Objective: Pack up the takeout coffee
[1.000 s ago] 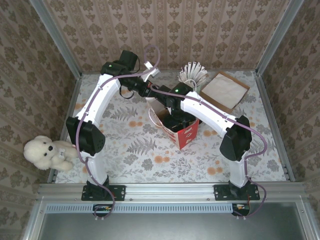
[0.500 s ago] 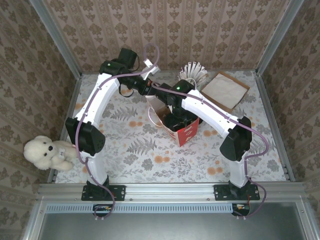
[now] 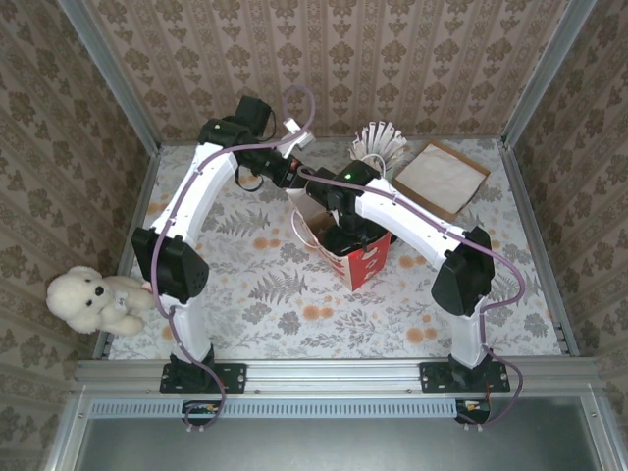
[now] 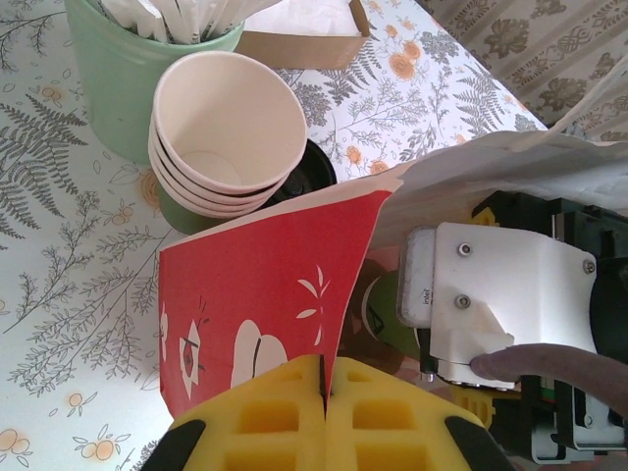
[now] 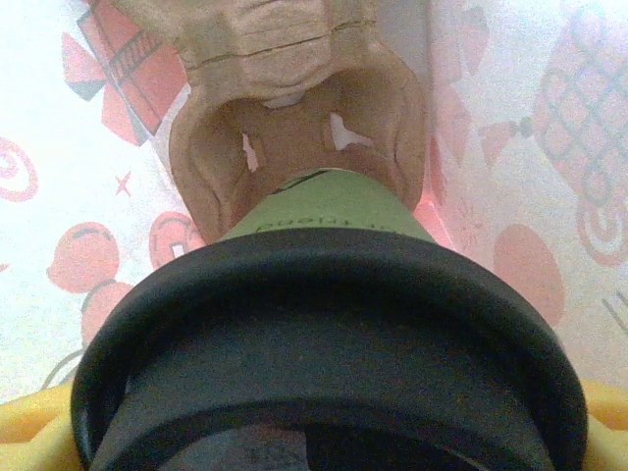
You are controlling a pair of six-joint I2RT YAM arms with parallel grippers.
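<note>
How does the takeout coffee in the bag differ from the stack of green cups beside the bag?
The takeout coffee wears a black lid; the stacked cups are lidless, showing cream insides. The takeout coffee is one cup, inside the paper bag; the stacked cups are several, nested, on the table outside it. Both have green walls.

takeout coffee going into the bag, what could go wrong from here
1. The takeout coffee, held by the right gripper, hangs over the brown cup carrier inside the paper bag; set down off-centre on its rim, it may tip.
2. The left gripper pinches just the thin edge of the paper bag; a slip could let the mouth fold in.
3. The stack of lidless cups stands close beside the bag; a tug could knock it.
</note>
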